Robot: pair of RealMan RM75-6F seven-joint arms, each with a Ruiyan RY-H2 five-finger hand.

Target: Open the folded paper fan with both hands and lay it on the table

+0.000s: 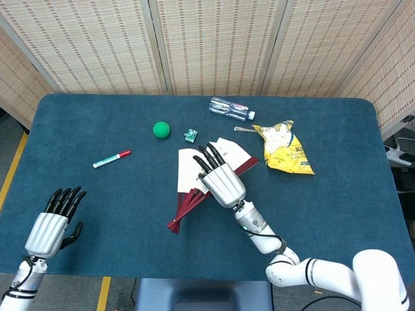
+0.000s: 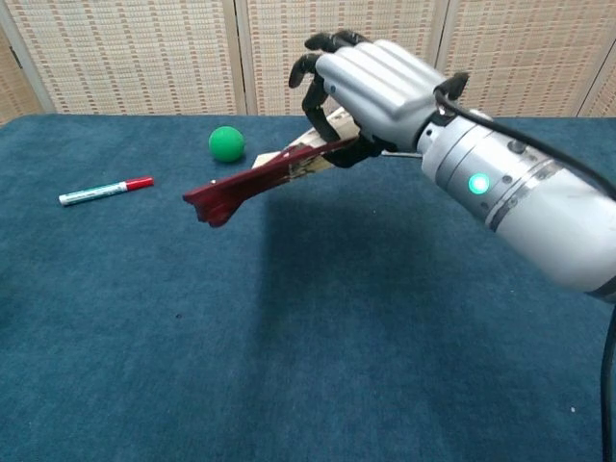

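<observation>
My right hand grips the partly spread paper fan and holds it in the air above the middle of the table. In the chest view the fan's dark red ribs point left and slightly down, clear of the cloth. Its cream paper leaves show past the fingers in the head view. My left hand hovers at the table's near left corner, fingers apart and holding nothing. The chest view does not show it.
On the blue table lie a green ball, a red-capped marker, a small green circuit board, a plastic bottle and a yellow snack bag with a metal utensil.
</observation>
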